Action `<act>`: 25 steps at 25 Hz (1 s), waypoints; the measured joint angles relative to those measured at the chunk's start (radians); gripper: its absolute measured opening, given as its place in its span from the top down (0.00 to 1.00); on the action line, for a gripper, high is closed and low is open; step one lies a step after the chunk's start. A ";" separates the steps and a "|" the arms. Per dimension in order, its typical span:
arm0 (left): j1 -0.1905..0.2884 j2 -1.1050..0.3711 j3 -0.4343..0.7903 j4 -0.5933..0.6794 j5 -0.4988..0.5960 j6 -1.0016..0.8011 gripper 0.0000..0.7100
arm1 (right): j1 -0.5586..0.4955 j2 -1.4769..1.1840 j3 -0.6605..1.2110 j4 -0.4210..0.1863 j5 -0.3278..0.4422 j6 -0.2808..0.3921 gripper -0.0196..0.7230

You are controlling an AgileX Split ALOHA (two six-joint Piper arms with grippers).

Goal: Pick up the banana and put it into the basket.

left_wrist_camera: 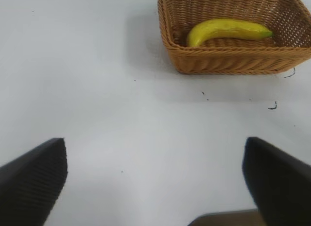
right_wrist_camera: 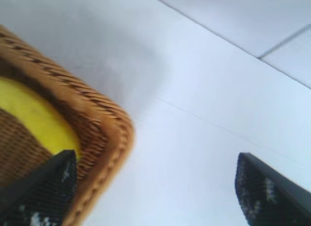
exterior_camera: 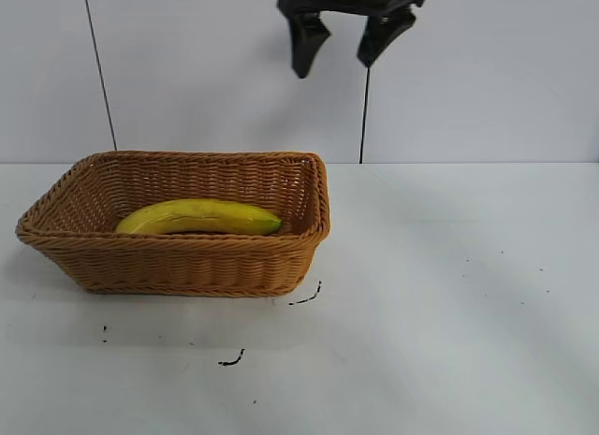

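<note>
The yellow banana (exterior_camera: 199, 217) lies lengthwise inside the tan wicker basket (exterior_camera: 187, 267) at the left of the white table. My right gripper (exterior_camera: 343, 44) hangs open and empty high above the basket's right end. Its wrist view shows the gripper (right_wrist_camera: 155, 187) open over the basket's corner (right_wrist_camera: 102, 129), with part of the banana (right_wrist_camera: 34, 119) inside. My left gripper (left_wrist_camera: 155, 182) is open and empty over bare table, well away from the basket (left_wrist_camera: 233, 60) and the banana (left_wrist_camera: 226, 30) in it; it is outside the exterior view.
The white table (exterior_camera: 449, 295) stretches to the right of the basket. Small black marks (exterior_camera: 232, 360) dot its front. Two thin black cables (exterior_camera: 101, 70) run down the back wall.
</note>
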 joint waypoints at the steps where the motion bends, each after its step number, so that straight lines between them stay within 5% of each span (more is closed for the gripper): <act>1: 0.000 0.000 0.000 0.000 0.000 0.000 0.02 | -0.021 0.000 0.000 0.000 0.004 0.005 0.12; 12: 0.000 0.000 0.000 0.000 0.000 0.000 0.02 | -0.081 -0.076 0.108 0.017 0.006 0.015 0.12; 25: 0.000 0.000 0.000 0.000 0.000 0.000 0.02 | -0.081 -0.728 0.864 0.045 0.005 0.025 0.12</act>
